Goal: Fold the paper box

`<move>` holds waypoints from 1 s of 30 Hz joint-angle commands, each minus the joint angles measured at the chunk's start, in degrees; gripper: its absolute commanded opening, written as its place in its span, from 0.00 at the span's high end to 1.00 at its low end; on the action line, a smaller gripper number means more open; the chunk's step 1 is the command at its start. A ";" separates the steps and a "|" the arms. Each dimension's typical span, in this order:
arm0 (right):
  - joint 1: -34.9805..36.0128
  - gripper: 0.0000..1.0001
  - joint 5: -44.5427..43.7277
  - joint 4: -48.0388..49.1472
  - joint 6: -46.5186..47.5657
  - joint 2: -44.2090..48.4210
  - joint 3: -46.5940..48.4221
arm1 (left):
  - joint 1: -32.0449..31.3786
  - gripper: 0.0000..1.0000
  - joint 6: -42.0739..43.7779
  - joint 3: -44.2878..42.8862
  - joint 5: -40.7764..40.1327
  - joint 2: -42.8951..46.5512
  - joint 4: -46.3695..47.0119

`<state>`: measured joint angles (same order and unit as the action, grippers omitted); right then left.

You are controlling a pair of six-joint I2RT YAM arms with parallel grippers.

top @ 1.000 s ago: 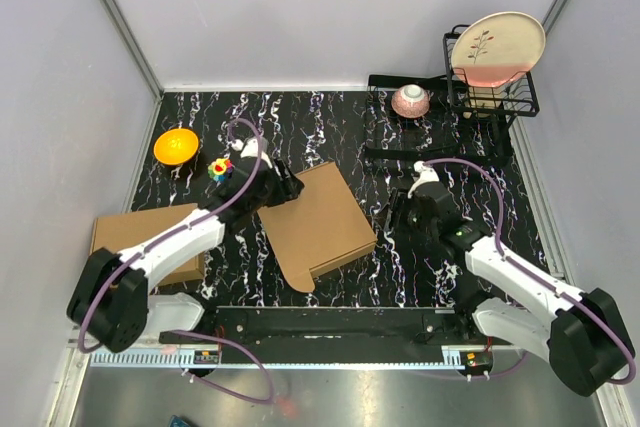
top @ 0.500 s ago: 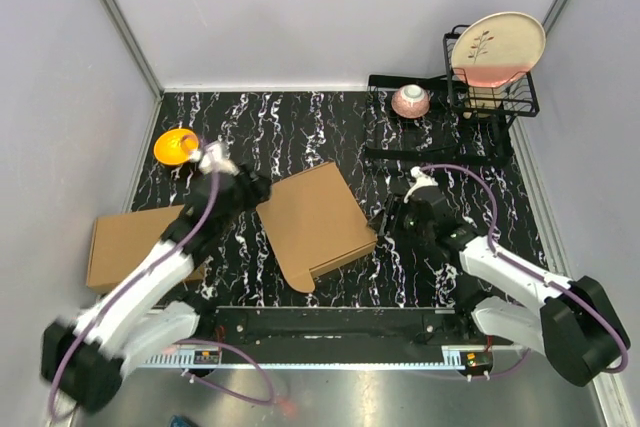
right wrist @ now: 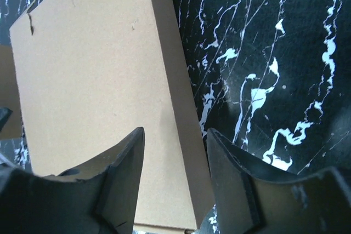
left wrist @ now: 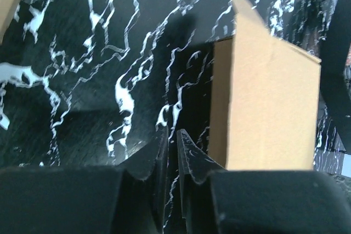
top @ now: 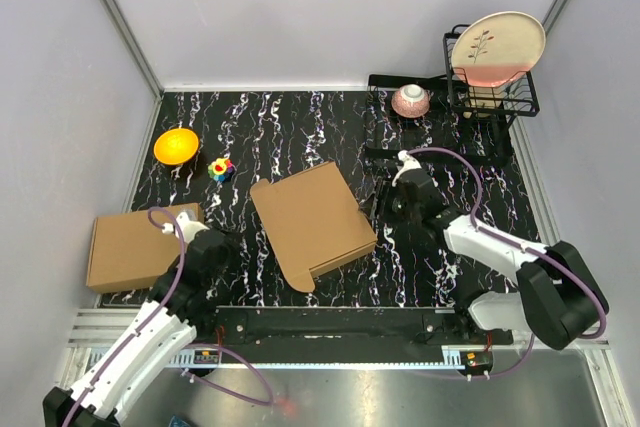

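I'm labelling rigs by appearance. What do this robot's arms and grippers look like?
The left arm and right arm share white link shells with black joints and bases. A purple cable runs along each. The left gripper and right gripper have matte black tapered fingers. No readable markings show.

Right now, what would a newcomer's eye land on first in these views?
The brown paper box lying mid-table, the open right gripper at its right edge. Then the floral plate upright in the wire rack, far right, and the orange bowl, far left.
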<state>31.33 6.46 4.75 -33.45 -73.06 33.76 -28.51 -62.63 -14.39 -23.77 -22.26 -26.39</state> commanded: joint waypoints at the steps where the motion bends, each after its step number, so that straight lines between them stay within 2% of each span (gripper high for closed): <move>1: -0.13 0.47 -2.59 2.80 3.30 -2.26 3.15 | 0.12 0.87 -8.56 5.50 4.95 4.06 2.13; 8: -0.13 0.57 -1.36 4.12 4.45 -7.80 6.67 | 0.12 0.88 -11.55 13.24 9.00 4.16 8.81; 18: -0.22 0.58 -1.36 6.33 4.18 -5.43 5.26 | 0.12 0.86 -10.32 14.22 10.67 -6.38 21.99; 30: -0.22 0.65 2.77 6.58 5.06 -11.14 4.65 | 0.12 0.86 -8.30 13.69 10.67 -8.50 24.11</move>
<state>31.33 7.29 8.75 -29.21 -83.20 38.24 -28.51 -72.03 -3.14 -13.98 -30.13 -5.93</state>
